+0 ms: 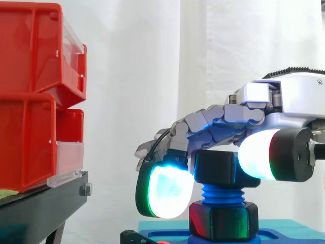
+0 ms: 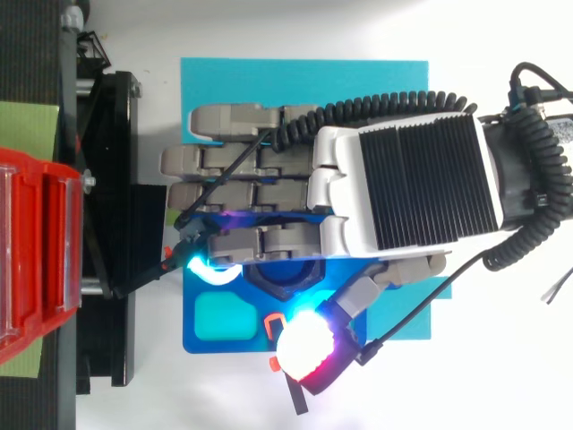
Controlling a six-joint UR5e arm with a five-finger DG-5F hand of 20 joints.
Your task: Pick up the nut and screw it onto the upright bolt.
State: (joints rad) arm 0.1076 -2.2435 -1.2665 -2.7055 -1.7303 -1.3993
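From beside the desk in the side view, the hand (image 1: pixel 223 122) reaches in from the right with its fingers curled down over the black nut (image 1: pixel 218 168). The nut sits on the top of the upright blue bolt (image 1: pixel 222 193), with several turns of thread showing below it. One fingertip pad (image 1: pixel 167 190), glowing white and cyan, hangs just beside the nut's left face and a little lower. The thumb pad (image 1: pixel 256 155), glowing white, is in front of the nut and clear of it, so the hand is not gripping the nut. At the foot of the bolt is a black hex collar (image 1: pixel 223 221), which stands on a blue plate (image 1: pixel 167 236). Well to the left, two red bins (image 1: pixel 30 91) are stacked on a black stand (image 1: pixel 40 208), with the white curtain (image 1: pixel 152 76) behind everything. Looking down in the top view, the hand (image 2: pixel 421 175) comes in from the right, its grey fingers stretched leftward across the plate (image 2: pixel 242 345). The nut (image 2: pixel 285 276) shows as a dark hexagon under the nearest finger. A cyan pad (image 2: pixel 206 269) glows at its left and the thumb pad (image 2: pixel 309 349), white edged with red, glows below it. The plate lies on a teal mat (image 2: pixel 304 81) on the white desk (image 2: pixel 501 376), and the mat's left edge stops short of the stand (image 2: pixel 112 179), which carries a red bin (image 2: pixel 36 260).
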